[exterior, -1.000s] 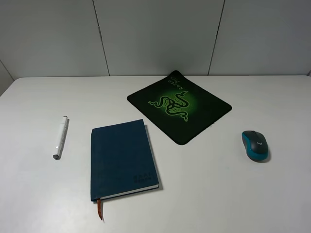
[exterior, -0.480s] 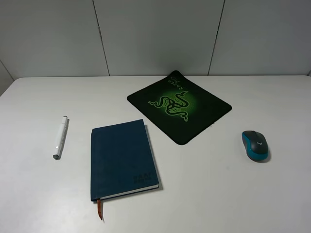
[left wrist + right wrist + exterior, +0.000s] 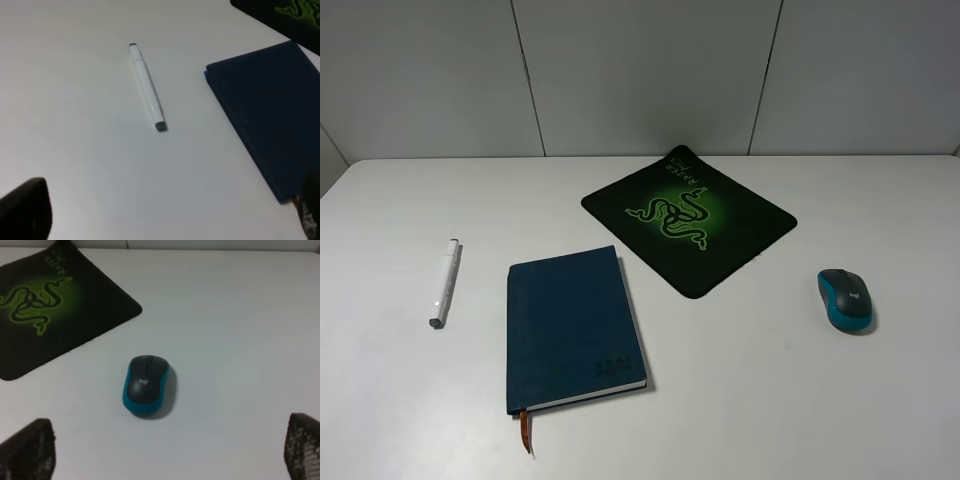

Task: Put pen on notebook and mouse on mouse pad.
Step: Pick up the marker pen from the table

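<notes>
While the left pincer (image 3: 167,212) and right pincer (image 3: 165,447) stand spread apart, neither grips anything. The pen (image 3: 445,283) lies on the table (image 3: 770,400) left of the notebook (image 3: 572,330) — the mouse (image 3: 846,299) sits right of the mouse pad (image 3: 688,218), apart from it.

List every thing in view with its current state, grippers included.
pen: lying flat on the table, left of the notebook, not touching it.
notebook: closed, flat, nothing on it.
mouse: upright on the table, right of the mouse pad, off it.
mouse pad: flat, nothing on it.
left gripper: open, empty.
right gripper: open, empty.
</notes>
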Motion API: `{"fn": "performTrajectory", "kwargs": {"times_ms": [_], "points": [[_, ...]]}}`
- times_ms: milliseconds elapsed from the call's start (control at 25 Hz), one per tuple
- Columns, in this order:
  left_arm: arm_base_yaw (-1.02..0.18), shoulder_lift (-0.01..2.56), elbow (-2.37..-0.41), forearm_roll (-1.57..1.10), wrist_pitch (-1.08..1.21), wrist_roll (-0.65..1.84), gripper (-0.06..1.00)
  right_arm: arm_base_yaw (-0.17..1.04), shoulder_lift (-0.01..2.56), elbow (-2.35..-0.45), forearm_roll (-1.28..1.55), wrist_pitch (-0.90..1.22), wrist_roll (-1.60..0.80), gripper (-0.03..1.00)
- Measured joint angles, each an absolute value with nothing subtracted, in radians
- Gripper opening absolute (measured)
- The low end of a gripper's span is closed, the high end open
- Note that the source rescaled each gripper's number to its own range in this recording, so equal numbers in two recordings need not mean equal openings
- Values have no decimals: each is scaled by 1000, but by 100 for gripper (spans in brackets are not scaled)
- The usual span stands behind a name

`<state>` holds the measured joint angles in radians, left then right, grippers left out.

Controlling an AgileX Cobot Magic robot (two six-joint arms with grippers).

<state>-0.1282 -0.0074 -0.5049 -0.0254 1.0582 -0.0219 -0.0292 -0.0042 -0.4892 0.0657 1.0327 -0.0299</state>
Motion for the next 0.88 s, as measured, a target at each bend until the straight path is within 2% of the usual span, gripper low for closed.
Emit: {"fn": "performTrajectory", "kwargs": {"times_ms": [240,880], "points": [[-128,52,-612,26,1086,-25,98,-29,-4,-489,66,1033,-30,100],[-128,697,-874,53,1108,-32,99,-29,-4,-489,66,1033,-30,100]]}}
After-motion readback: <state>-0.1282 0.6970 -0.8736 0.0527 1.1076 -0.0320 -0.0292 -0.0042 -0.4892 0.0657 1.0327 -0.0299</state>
